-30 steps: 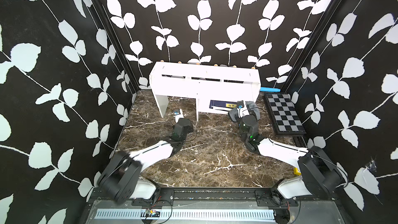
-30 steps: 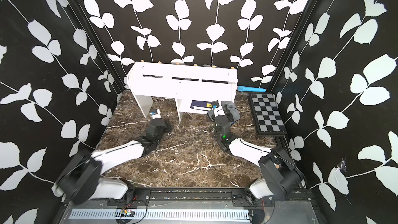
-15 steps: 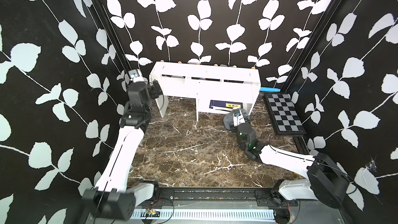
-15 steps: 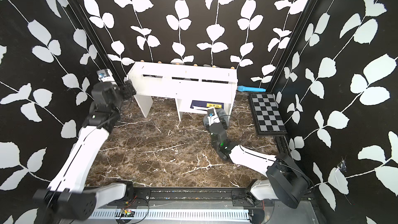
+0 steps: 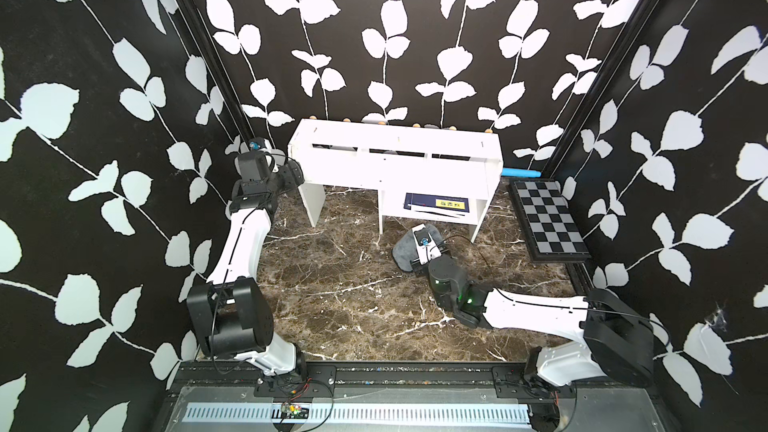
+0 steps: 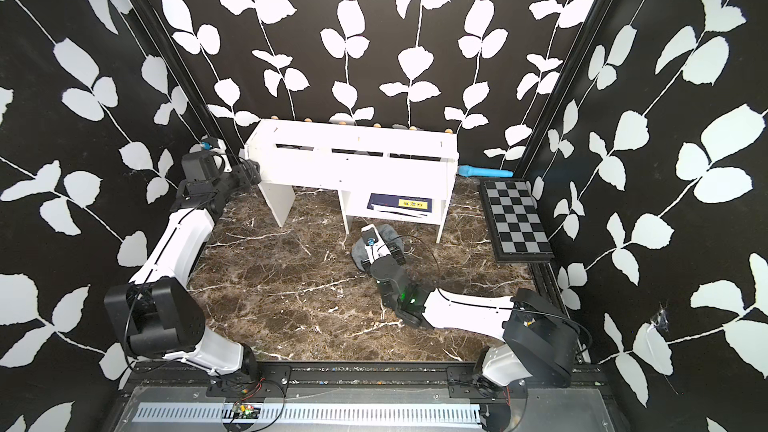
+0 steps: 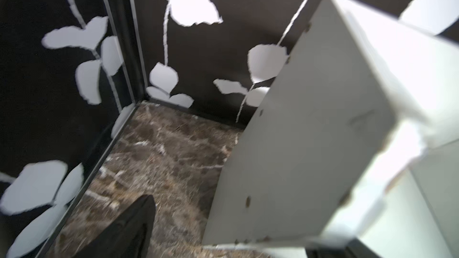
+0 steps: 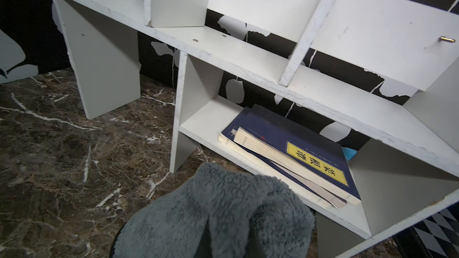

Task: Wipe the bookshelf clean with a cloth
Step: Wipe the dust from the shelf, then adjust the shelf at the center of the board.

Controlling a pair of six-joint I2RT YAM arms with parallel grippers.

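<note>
At the far left, the left claw [image 5: 293, 173] is seen raised at the left end of the shelf [image 5: 395, 166], beside its upper front corner. In the left wrist view one black finger [image 7: 129, 224] is seen apart from the shelf's end panel, and a dark part shows past the panel's lower edge, so the jaws are spread. Whether the panel is touched cannot be told. The shelf is placed against the back wall, on the marble table [image 5: 332, 292]. In front of its middle leg the cloth [image 5: 401, 253] is found held up above the table, bunched into a lump with the grey face out. It is pinched by the right claw [image 5: 419, 243], whose fingers are pressed together and hidden in the pile. Just behind the cloth, books [image 5: 436, 203] are laid flat in the lower cubby. Further right, a blue object [image 5: 521, 172] is seen behind the shelf's right end, and a checkered board [image 5: 548, 222] is laid along the right wall.
</note>
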